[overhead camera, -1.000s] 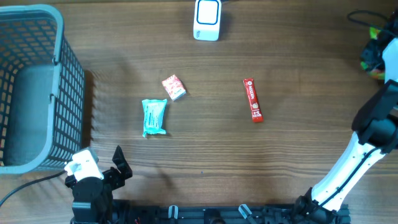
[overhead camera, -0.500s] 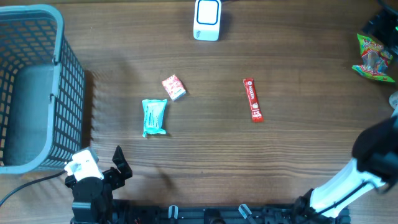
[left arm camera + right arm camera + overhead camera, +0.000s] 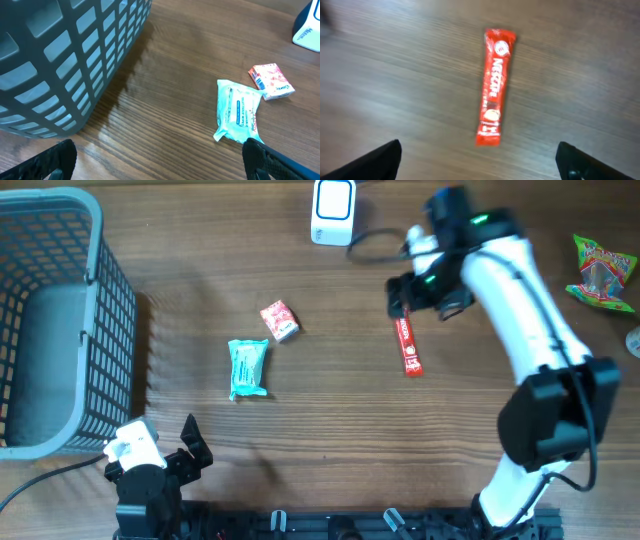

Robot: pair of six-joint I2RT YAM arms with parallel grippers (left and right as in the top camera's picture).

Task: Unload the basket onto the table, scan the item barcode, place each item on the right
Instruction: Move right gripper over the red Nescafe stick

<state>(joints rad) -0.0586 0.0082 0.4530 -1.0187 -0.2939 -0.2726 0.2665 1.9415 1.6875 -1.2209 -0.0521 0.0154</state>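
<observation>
A red Nescafe stick [image 3: 408, 346] lies lengthwise right of the table's middle, and shows flat on the wood in the right wrist view [image 3: 494, 87]. My right gripper [image 3: 422, 300] hovers open over its far end, with nothing between the fingers [image 3: 375, 161]. The white barcode scanner [image 3: 333, 210] stands at the back centre. A teal wipes packet [image 3: 247, 368] and a small pink box [image 3: 280, 320] lie left of centre. My left gripper [image 3: 160, 442] rests open and empty at the front left, the teal packet [image 3: 239, 109] ahead of it.
A grey mesh basket [image 3: 100, 300] fills the left side, its wall close to my left gripper [image 3: 75, 55]. A green snack bag [image 3: 600, 270] lies at the far right edge. My right arm's own cable runs along it.
My right gripper let go of the green snack bag at the far right and opened. The arm then swung left to hover above the red stick. The left arm has not moved.
</observation>
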